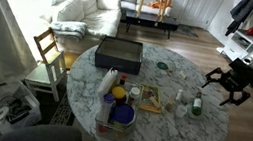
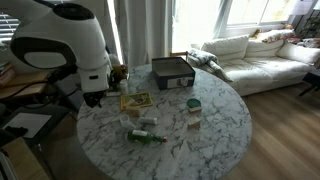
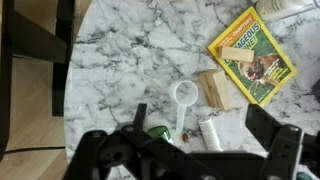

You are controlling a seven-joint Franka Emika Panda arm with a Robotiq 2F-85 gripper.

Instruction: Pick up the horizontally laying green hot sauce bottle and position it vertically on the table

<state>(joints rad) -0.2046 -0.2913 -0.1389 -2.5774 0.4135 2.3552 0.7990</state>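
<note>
The green hot sauce bottle (image 2: 147, 137) lies on its side near the edge of the round marble table (image 2: 215, 125). It also shows in an exterior view (image 1: 197, 105). In the wrist view only its green end (image 3: 160, 133) peeks out from under the gripper body. My gripper (image 1: 231, 86) is open and empty, and hovers above the table edge close to the bottle. It also shows in an exterior view (image 2: 94, 97). In the wrist view its two dark fingers (image 3: 203, 125) are spread wide over the table (image 3: 120, 50).
Under the gripper lie a white scoop (image 3: 185, 95), a small white tube (image 3: 210, 133), a wooden block (image 3: 215, 88) and a yellow-green book (image 3: 255, 45). Farther off are a black box (image 1: 119, 51), a white bottle (image 1: 110, 80), a blue bowl (image 1: 118, 113) and a chair (image 1: 49, 49).
</note>
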